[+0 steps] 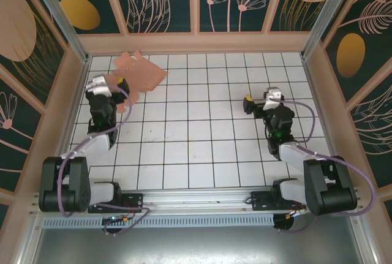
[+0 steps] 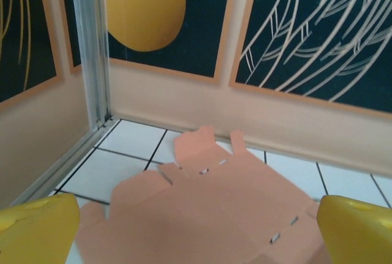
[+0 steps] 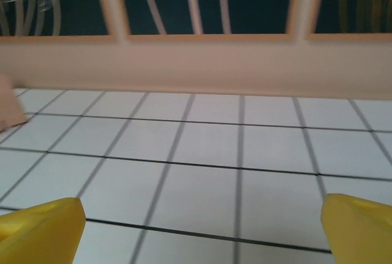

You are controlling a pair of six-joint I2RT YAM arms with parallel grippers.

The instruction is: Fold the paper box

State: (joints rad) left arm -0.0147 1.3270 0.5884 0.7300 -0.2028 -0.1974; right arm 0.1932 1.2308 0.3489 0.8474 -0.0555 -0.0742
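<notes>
The paper box (image 1: 144, 73) is a flat salmon-pink die-cut sheet with rounded flaps, lying unfolded on the tiled floor near the back left corner. My left gripper (image 1: 117, 89) hovers over the sheet's near left edge, open. In the left wrist view the paper box (image 2: 226, 196) spreads between and beyond the two yellow fingertips (image 2: 37, 230), and the left gripper (image 2: 196, 239) holds nothing. My right gripper (image 1: 258, 100) stands open over bare tiles at the right, far from the sheet. In the right wrist view the right gripper (image 3: 199, 230) is empty, and a corner of the paper box (image 3: 9, 108) shows at the left edge.
The white tiled floor (image 1: 202, 129) is walled by a peach frame with dark patterned panels (image 1: 165, 0). A metal corner post (image 2: 92, 49) stands to the left of the sheet's back end. The back wall (image 3: 202, 62) lies a few tiles ahead of the right gripper.
</notes>
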